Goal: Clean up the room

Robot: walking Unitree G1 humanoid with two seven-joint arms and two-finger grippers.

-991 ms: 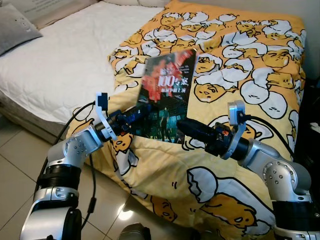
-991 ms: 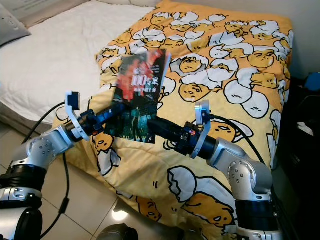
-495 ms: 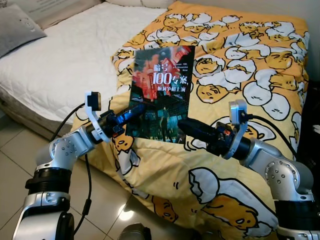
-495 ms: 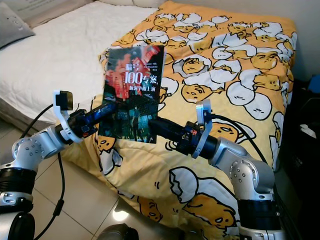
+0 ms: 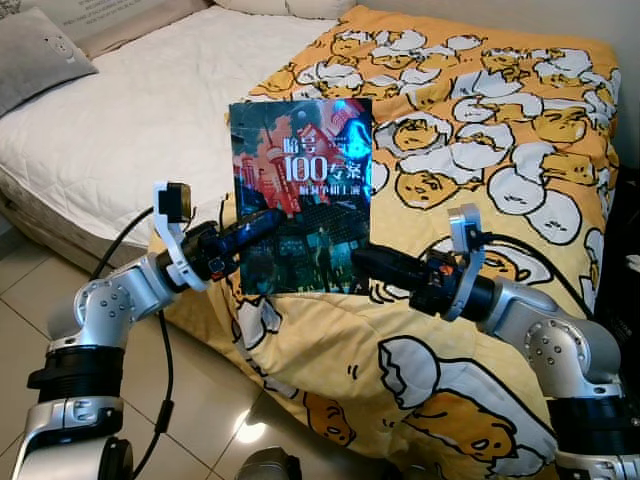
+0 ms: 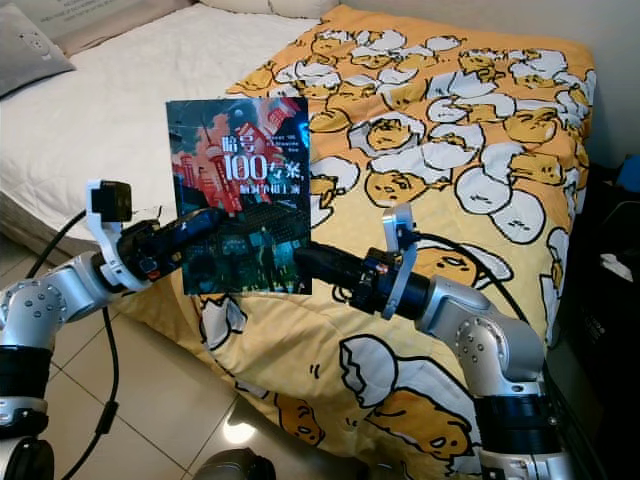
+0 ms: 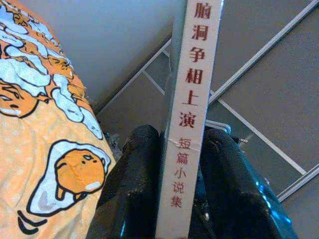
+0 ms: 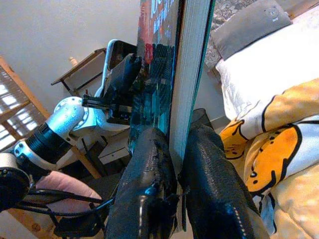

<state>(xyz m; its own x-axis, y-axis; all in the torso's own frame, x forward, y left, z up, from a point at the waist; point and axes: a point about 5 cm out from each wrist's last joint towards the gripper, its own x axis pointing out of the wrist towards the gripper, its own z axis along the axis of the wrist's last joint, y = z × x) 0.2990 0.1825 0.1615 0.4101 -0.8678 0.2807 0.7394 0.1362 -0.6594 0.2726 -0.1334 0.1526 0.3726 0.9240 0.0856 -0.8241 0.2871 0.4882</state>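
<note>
A book (image 5: 301, 190) with a dark red and blue cover and white title is held upright in the air above the near edge of the bed. My left gripper (image 5: 256, 222) is shut on its lower left edge, at the white spine (image 7: 189, 114). My right gripper (image 5: 366, 262) is shut on its lower right edge, fingers (image 8: 149, 164) clamping the page side. Both arms reach in from below, one on each side of the book.
Behind the book lies a bed with a yellow blanket (image 5: 480, 130) printed with egg figures, draped down to the tiled floor (image 5: 180, 420). A white mattress (image 5: 120, 110) and grey pillow (image 5: 40, 60) are at the left. Dark furniture (image 6: 610, 270) stands at the right.
The book has been raised and stood up more upright, facing me, and moved a little left. Both grippers kept their hold on it.
</note>
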